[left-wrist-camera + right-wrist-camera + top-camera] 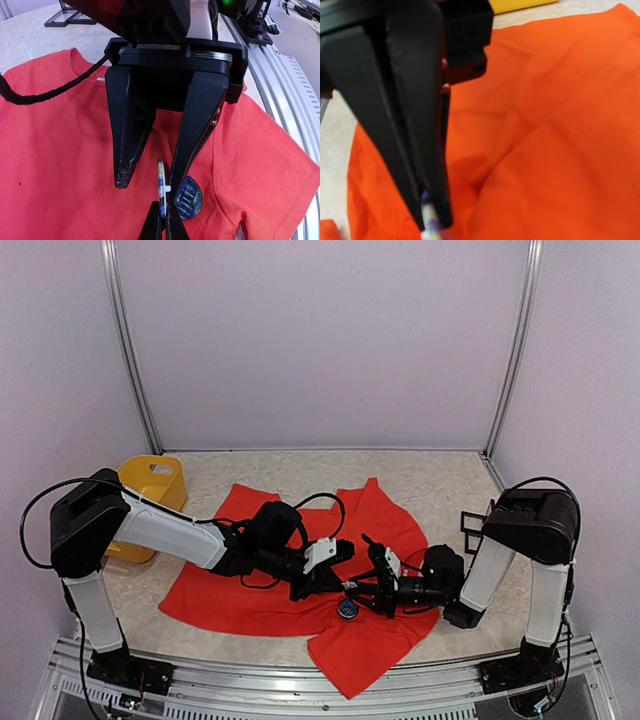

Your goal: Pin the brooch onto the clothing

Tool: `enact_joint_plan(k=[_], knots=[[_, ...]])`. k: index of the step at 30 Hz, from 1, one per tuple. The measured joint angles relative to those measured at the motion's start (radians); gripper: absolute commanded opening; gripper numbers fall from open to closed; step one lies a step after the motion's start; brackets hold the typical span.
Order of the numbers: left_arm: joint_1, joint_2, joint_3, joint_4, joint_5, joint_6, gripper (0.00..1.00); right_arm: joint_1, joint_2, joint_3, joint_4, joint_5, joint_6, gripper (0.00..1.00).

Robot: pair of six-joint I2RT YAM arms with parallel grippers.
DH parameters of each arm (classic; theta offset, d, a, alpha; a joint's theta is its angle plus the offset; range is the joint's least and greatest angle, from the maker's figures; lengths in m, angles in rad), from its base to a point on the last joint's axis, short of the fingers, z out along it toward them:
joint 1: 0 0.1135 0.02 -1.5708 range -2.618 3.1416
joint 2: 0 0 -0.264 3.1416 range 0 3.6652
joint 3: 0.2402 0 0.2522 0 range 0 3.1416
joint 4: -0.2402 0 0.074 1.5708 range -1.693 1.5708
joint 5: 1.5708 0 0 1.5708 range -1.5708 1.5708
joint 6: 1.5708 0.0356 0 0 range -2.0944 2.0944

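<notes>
The back of the surface (300, 468) lies open. A yellow bin (152, 488) blocks the left side, a black frame (470, 526) the right edge. Over the red T-shirt (230, 592), the left gripper (431, 220), jaws closed on the brooch (161, 186), stands in the gap between the spread jaws of the right gripper (146, 183).

Enclosure of three plain walls, pale lilac-white, matte. Back wall (320, 340) bare. Left wall (50, 360) and right wall (590, 370) angle in toward it. Two aluminium uprights stand at the back corners, one left (130, 350), one right (512, 350).

Table top (440, 475) is pale beige with a mottled, stone-like pattern. A ribbed aluminium rail (260, 680) runs along its near edge.

Yellow bin (155, 483) sits at the table's left side, near the left wall. Small black frame (470, 525) stands at the right side.

Light is even and diffuse; shadows are soft.
</notes>
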Motion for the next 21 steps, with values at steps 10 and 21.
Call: enact_joint_plan(k=[10, 21], knots=[[-0.003, 0.0, 0.0, -0.01, -0.025, 0.005, 0.0, -0.007, -0.025, 0.046, -0.114, -0.014, -0.006, 0.34], [-0.003, 0.0, 0.0, -0.015, -0.041, 0.015, 0.0, -0.008, -0.026, 0.049, -0.125, -0.014, 0.008, 0.26]])
